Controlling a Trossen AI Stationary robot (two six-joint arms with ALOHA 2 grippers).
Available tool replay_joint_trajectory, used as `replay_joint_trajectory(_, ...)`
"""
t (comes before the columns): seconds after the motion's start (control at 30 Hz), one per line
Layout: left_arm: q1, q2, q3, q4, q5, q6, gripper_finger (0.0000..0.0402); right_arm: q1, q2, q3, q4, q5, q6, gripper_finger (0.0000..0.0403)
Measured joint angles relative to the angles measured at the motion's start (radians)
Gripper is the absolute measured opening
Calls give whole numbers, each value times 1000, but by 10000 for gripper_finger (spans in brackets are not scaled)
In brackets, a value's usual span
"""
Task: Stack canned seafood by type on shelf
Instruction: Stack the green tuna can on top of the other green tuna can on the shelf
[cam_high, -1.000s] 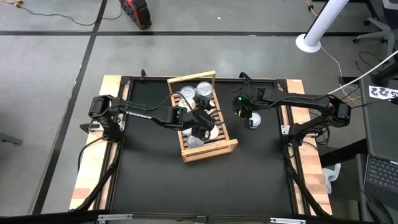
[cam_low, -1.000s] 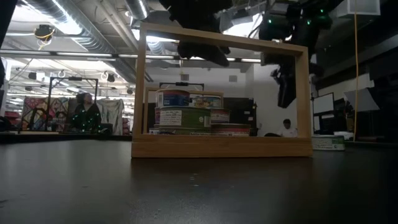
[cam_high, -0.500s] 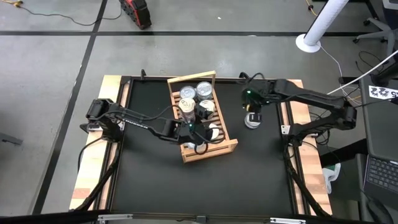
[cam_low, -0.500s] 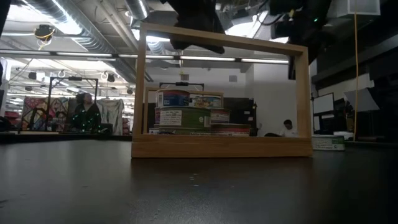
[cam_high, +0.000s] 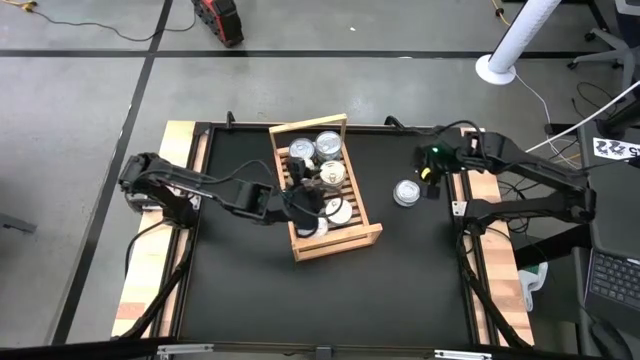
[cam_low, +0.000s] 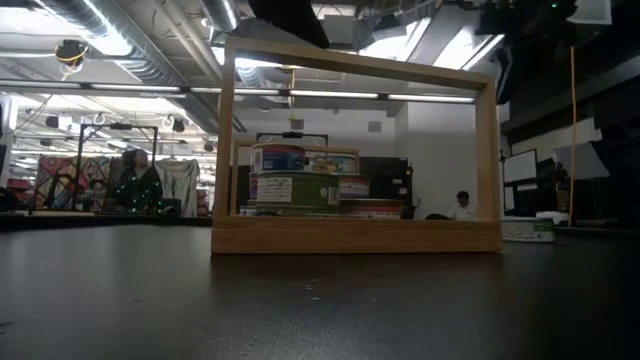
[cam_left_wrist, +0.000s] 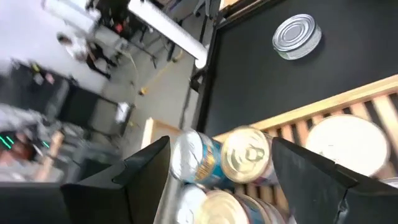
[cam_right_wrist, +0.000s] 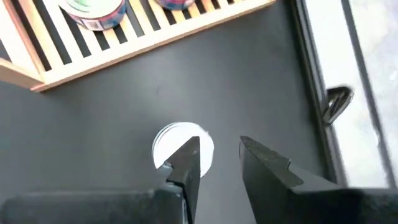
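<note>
The left gripper hangs over the near half of the shelf, its jaws spread wide and holding nothing; the stacked cans sit directly between and beyond its fingers. The right gripper hovers above the black tabletop, jaws partly apart and empty, with a lone silver tin lying just beside them, apart from the shelf. More tins fill the shelf's far end.
</note>
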Motion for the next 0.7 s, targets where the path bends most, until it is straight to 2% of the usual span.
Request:
replay_joint_trajectory(0.2,-40,-6,0,-79,5,-222,276,0,-41,-62,-15,0,129,112)
replay_joint_trajectory(0.4,-90,-6,0,-78,11,-243,276,0,-37,-107,-29,-4,128,112)
replay_joint_trajectory(0.53,-110,-6,0,-78,12,-267,276,0,-37,-142,-26,-61,127,115)
replay_joint_trajectory(0.7,-117,-6,0,-78,12,-280,276,0,-37,-172,-24,-126,127,153)
